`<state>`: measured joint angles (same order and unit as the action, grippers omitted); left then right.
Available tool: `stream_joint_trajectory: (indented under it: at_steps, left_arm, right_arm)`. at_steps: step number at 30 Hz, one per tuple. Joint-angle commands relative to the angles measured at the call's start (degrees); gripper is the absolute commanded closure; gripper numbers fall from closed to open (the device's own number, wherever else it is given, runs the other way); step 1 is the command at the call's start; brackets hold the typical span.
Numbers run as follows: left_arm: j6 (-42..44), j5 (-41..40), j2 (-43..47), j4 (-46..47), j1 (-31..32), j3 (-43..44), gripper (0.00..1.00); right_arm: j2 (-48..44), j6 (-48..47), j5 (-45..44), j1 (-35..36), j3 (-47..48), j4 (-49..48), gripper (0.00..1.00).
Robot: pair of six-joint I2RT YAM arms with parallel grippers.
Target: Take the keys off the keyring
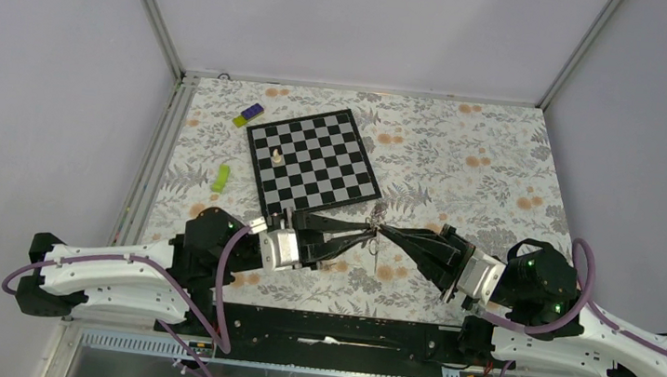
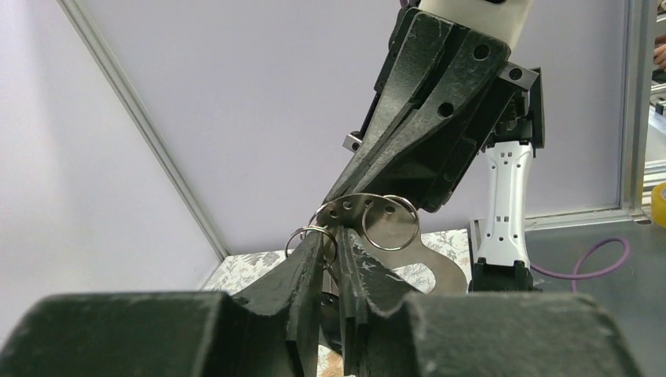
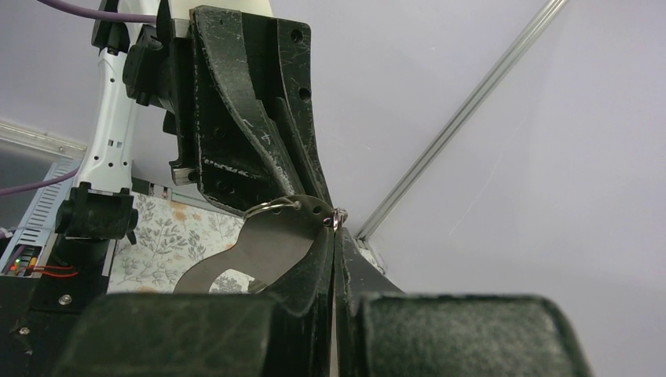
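While both arms meet above the flowered worktop (image 1: 463,165), just in front of the chessboard (image 1: 314,160), the bunch hangs in the air between them, not on the surface. Seen from the left wrist, the left fingers (image 2: 302,287) are pressed nearly together and pinch a small wire ring, the keyring (image 2: 310,229), at their tips. A flat silvery metal plate (image 2: 352,218) with little holes along its edge belongs to the same cluster, and a second, larger ring (image 2: 415,223) passes through one of those holes. Opposite, the right fingers (image 3: 314,271) are closed flat against each other, nipping the edge of that plate where a tiny loop sits. Whether the plate is one of the keys or a fob I cannot tell, and no blue tag shows in either close view. From above, the keys (image 1: 376,219) are only a small glinting tangle where the two sets of fingertips meet. A thin sliver just below it may be a key dangling, but it is too small to be sure. No key lies plainly loose on the worktop, so I judge the task to be at an early stage: both sides have their hold, the rings are linked, and nothing is off yet. What is left is the whole job of spreading the coil and sliding each key round and off.
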<state>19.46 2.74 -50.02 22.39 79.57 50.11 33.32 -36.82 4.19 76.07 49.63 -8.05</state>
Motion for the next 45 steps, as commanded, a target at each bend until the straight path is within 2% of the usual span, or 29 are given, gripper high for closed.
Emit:
stream_joint_trajectory:
  at_steps: [1,6,27,45]
  left_arm:
    - [-0.3,-4.4,0.0,5.2,-0.2,0.0,0.86]
    - [-0.6,-4.7,0.1,5.0,-0.2,-0.1,1.0]
    - [2.2,0.0,1.9,0.0,-0.2,0.1,1.0]
    - [4.5,4.8,2.6,-1.0,-0.2,0.3,1.0]
  right_arm:
    - [0.1,-0.1,3.0,0.0,1.7,-1.8,1.0]
    - [-0.2,-0.1,2.4,0.0,1.4,-2.0,1.0]
    - [-2.6,2.3,-6.2,0.1,-0.3,-7.8,1.0]
    - [-1.8,4.8,-9.8,0.0,-0.4,-5.7,1.0]
